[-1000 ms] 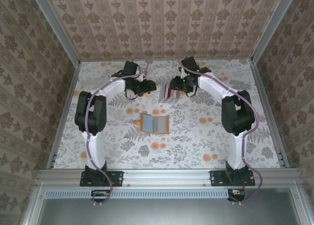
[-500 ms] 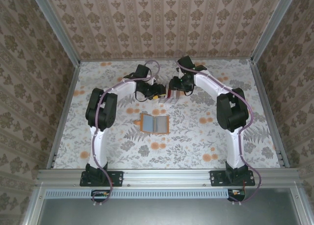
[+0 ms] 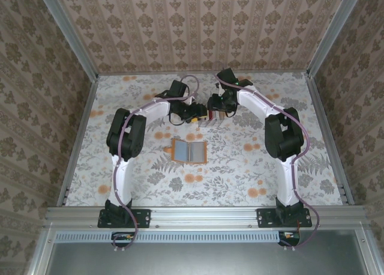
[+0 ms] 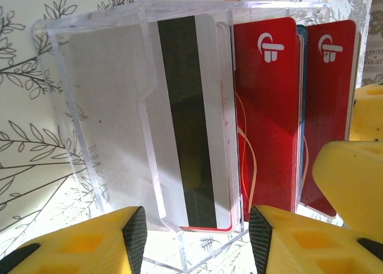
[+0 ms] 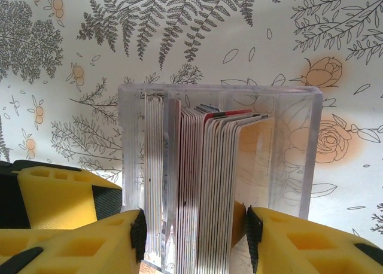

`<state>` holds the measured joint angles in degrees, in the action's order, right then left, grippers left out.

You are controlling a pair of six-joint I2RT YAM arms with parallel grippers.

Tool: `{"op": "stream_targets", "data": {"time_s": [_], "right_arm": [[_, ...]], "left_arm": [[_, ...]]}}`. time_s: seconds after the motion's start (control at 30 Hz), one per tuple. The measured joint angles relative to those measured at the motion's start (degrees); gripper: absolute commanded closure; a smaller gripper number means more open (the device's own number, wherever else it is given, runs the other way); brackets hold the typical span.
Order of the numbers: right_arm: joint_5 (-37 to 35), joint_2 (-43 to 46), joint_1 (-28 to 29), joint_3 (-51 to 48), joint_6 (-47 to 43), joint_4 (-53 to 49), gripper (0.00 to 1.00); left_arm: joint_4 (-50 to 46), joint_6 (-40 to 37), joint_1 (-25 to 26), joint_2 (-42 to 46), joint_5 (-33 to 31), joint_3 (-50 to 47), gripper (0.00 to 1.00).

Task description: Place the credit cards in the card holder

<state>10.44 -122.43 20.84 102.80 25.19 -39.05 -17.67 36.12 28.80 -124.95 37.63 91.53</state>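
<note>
Presumably to steady it and draw cards [image 4: 266,118], our left claw [image 4: 196,232] and right claw [image 5: 193,235] straddle the rack [image 4: 102,106]; whether they grip, we cannot tell.

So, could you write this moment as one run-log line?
left gripper: astride clear rack | right gripper: astride credit cards in rack | card holder: lying open, untouched

Clear rack [image 4: 108,106] stands on floral tabletop [image 4: 24,136], cards upright inside. Grey card [image 4: 191,124] w/ black mag stripe faces cam; red cards [image 4: 266,118] w/ white logo just to its R. Left gripper [image 4: 192,241] at btm, yellow fingers [image 4: 78,244] apart, rack's lower corner btwn them. More yellow blocks [image 4: 350,178] at R edge.
</note>
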Motion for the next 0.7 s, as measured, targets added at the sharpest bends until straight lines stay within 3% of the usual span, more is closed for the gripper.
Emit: {"op": "stream_targets", "data": {"time_s": [0.7], "right_arm": [[-0.2,2.1,0.0,-0.3,0.0,-0.2,0.57]], "left_arm": [[0.6,0.3,0.2,0.0,0.1,0.0,0.49]]}}
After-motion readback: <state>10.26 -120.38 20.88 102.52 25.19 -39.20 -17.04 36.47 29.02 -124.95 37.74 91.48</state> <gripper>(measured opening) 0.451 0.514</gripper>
